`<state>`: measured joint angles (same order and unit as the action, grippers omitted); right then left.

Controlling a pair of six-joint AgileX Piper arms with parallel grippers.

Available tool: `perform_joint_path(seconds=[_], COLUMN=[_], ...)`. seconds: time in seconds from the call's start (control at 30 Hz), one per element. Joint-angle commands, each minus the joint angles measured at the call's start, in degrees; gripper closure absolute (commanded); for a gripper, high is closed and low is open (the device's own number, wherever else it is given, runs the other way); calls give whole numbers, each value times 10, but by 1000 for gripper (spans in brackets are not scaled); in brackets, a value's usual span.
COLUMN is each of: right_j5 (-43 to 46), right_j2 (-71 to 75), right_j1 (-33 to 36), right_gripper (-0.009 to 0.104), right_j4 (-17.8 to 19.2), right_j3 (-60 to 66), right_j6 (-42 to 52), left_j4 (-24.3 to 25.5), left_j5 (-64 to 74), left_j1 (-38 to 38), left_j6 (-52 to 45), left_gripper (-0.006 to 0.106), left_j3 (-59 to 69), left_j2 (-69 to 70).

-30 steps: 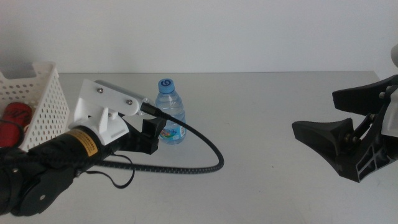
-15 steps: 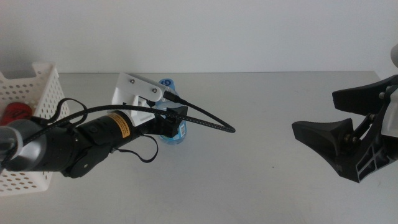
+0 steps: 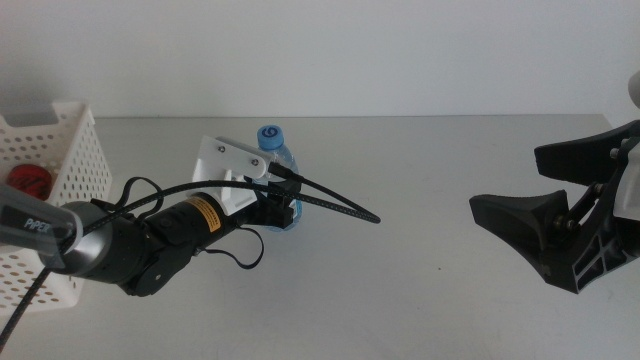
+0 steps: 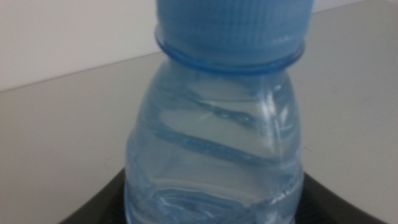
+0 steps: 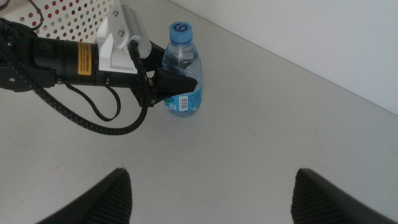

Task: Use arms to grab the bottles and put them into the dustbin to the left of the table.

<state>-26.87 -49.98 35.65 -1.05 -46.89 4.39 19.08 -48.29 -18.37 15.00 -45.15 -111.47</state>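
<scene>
While the left hand (image 3: 283, 210) straddles the bottle (image 3: 277, 180) mid-desk, grip unconfirmed—I cannot tell.
Lifted loose, the smooth bottle could slip or topple short of the bin (image 3: 60, 150)—right hand (image 3: 545, 225) waits wide.

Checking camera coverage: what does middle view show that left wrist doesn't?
Only middle: the white dustbin with a red can inside, the left end effector at the water bottle's lower body, and the open right end effector waiting at the right.
Only left wrist: the bottle's ribbed shoulder up close.
Both: bottle, blue cap, grey table.
</scene>
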Motion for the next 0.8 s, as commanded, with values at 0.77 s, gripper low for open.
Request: perform_joint_path(seconds=[0.77], right_j5=[37], right_j2=[6], right_j1=[0], right_gripper=[30], right_j4=[2], right_j3=[-14], right_j6=[5], left_j4=[-244], left_j5=[1013], left_j1=[146], left_j6=[-268], left_gripper=[102], left_j3=[-480], left_j2=[225])
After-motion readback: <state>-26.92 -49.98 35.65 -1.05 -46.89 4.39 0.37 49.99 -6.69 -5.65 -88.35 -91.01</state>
